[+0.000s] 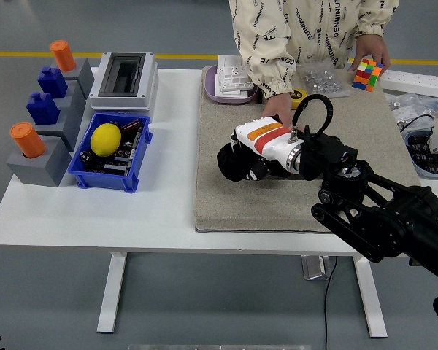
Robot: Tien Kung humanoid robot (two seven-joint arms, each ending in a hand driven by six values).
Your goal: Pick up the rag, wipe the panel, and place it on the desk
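Surfaces and finishes, head view.

Noted coarse, matt woven cloth on the beige mat [226,200]; smooth, faintly sheened white laminate on the table [95,219]; soft matt black cloth in the rag [233,162]; glossy white and orange plastic casing on the right hand [266,142]; matt black arm links [379,211]; glossy blue plastic bin [109,179]; waxy yellow lemon [105,139]; printed cream fabric on the person's sleeve [266,51].
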